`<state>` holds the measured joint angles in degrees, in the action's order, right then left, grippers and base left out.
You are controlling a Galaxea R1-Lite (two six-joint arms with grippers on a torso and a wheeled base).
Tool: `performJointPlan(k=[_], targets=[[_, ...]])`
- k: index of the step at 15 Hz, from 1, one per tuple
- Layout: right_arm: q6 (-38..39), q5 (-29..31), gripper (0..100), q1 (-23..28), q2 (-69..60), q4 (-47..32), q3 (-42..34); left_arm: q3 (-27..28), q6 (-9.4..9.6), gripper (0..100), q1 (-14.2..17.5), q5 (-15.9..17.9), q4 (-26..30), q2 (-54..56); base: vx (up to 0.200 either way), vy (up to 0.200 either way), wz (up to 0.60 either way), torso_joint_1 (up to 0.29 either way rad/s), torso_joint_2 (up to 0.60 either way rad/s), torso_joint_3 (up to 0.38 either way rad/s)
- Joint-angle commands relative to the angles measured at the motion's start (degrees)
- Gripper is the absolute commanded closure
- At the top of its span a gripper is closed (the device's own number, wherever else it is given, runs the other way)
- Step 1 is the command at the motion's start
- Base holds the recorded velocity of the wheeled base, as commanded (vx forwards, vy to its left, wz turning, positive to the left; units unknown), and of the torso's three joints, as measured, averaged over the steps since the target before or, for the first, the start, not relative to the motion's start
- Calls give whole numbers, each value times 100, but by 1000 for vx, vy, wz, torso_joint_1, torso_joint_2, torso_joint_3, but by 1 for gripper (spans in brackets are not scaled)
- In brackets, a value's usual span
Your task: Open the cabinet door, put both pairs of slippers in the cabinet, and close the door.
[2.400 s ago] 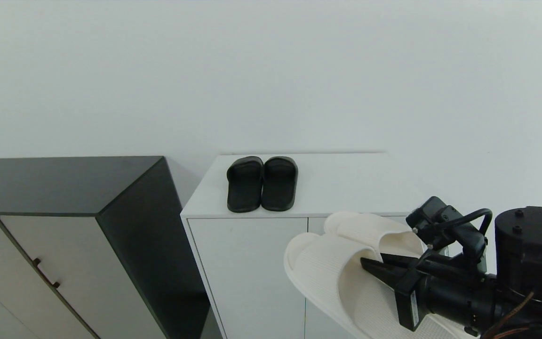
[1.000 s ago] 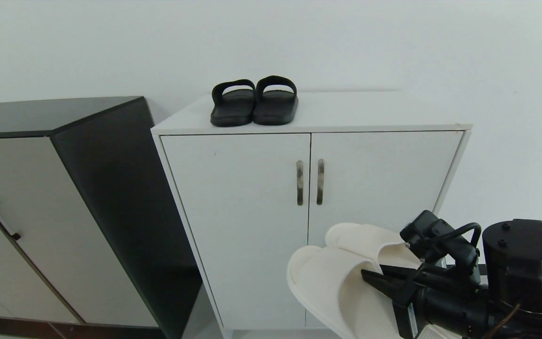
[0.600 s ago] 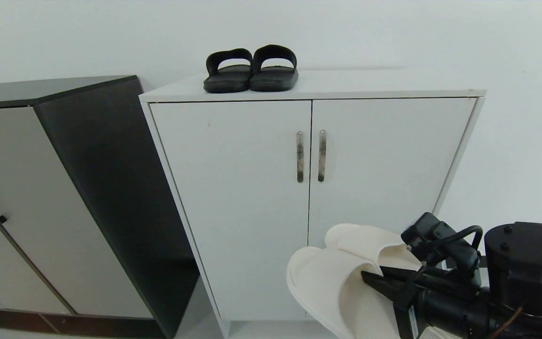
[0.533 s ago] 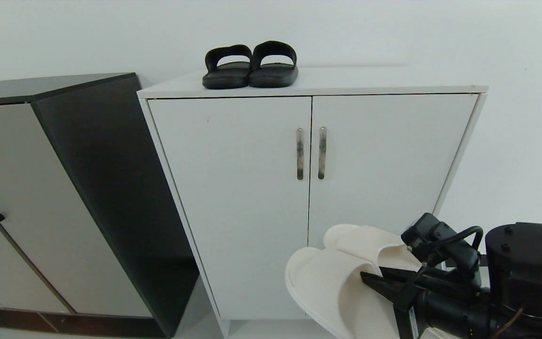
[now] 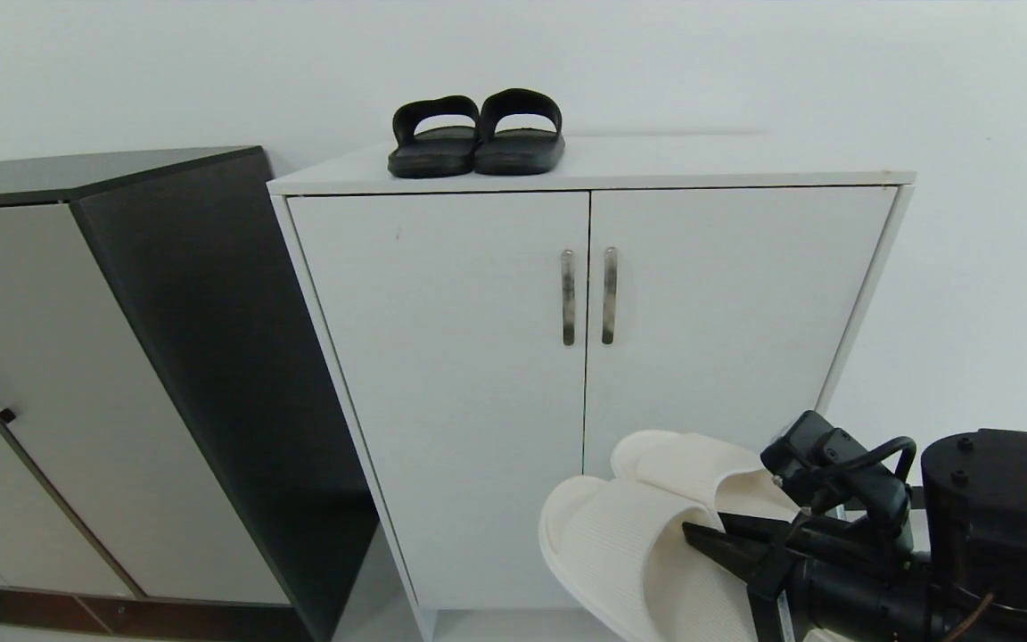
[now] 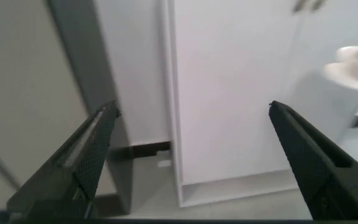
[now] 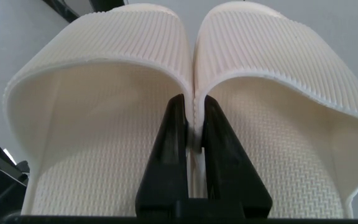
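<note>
**Step in hand: opening the door (judged from the layout)**

1. Check the state. Both doors of the white cabinet (image 5: 442, 499) are shut. The black slippers (image 5: 476, 150) sit side by side on the cabinet top, toward its left end. The white slippers (image 5: 629, 544) hang low in front of the right door (image 5: 718, 312), apart from it.

2. Check the grippers. The right gripper (image 7: 192, 106) is clamped narrow on the two inner strap edges of the white slippers, pinching the pair together. The left gripper (image 6: 190, 118) is spread wide and carries nothing. It is low, facing the lower left corner of the cabinet beside the dark cabinet (image 5: 201, 339).

3. Use the free left gripper on the left handle (image 5: 568, 297). You must raise it well above its present height and bring it toward the centre seam.

4. The right handle (image 5: 609, 295) stands just beside the left one. Narrow the opening before you approach, so that one finger slips into the gap between the two bars without catching the second.

5. Close around the bar at mid-height, square to it.

6. Pull along the arc of the door, not straight back. The hinge is probably on the outer left edge.

7. Do not loosen the right gripper; the pinch on the thin strap edges looks slight. Hold the pair clear of the left door's swing.
</note>
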<state>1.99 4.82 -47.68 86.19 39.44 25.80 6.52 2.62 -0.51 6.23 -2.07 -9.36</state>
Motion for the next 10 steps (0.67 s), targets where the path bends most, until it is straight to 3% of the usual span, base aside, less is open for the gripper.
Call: performJointPlan(k=[1, 3, 5, 6, 8, 9, 10], targets=[[3, -7, 100, -5, 12, 11, -4, 297, -7, 0, -72, 660, -487, -1252, 0, 0, 0, 0, 0, 0], [3, -68, 100, -5, 12, 11, -4, 473, 81, 0, -72, 1073, -830, -1867, 0, 0, 0, 0, 0, 0], [-5, -112, 100, -5, -5, 91, -48, 754, 28, 0, -195, 2304, -1014, -2711, 0, 0, 0, -9, 82, 77], [-5, -112, 100, -5, 3, 152, -66, 939, 72, 0, -256, 2462, -1032, -3151, 0, 0, 0, -12, 207, 100], [-14, -112, 100, -5, 21, 170, -83, 1211, 46, 0, -740, 2488, -1137, -3669, 0, 0, 0, 2, 102, 51], [-14, -104, 100, 4, 21, 170, -83, 1334, -42, 0, -1258, 2488, -1498, -4267, 0, 0, 0, 2, 51, 22], [-14, -112, 100, 4, 21, 170, -83, 1369, -42, 0, -1513, 2480, -1902, -4698, 0, 0, 0, 0, 0, 0]])
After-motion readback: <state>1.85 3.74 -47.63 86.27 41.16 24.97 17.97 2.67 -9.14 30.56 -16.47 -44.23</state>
